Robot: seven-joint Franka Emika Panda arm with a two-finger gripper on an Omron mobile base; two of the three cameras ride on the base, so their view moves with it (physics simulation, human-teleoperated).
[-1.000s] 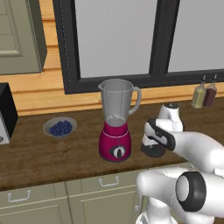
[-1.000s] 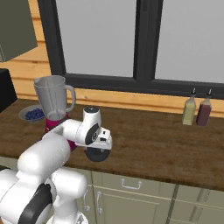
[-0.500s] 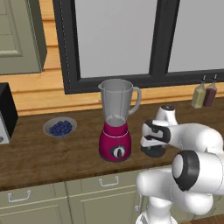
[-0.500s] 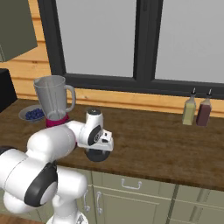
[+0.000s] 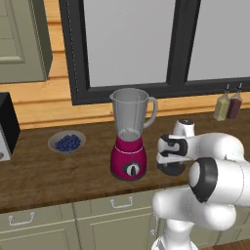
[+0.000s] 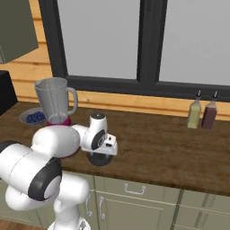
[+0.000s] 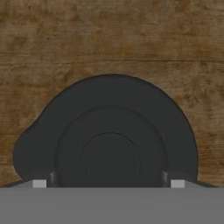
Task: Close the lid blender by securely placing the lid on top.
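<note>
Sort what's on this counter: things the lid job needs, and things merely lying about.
Needed:
flat round black lid
pink-based blender with clear grey jar

Lying about:
grey bowl of blueberries
two bottles by the window
black appliance at the counter's left end

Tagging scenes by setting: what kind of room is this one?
A rendered home kitchen, most likely: a wooden counter over cabinet drawers, a pink-based blender beside a bowl of blueberries, and two bottles under a big window.
</note>
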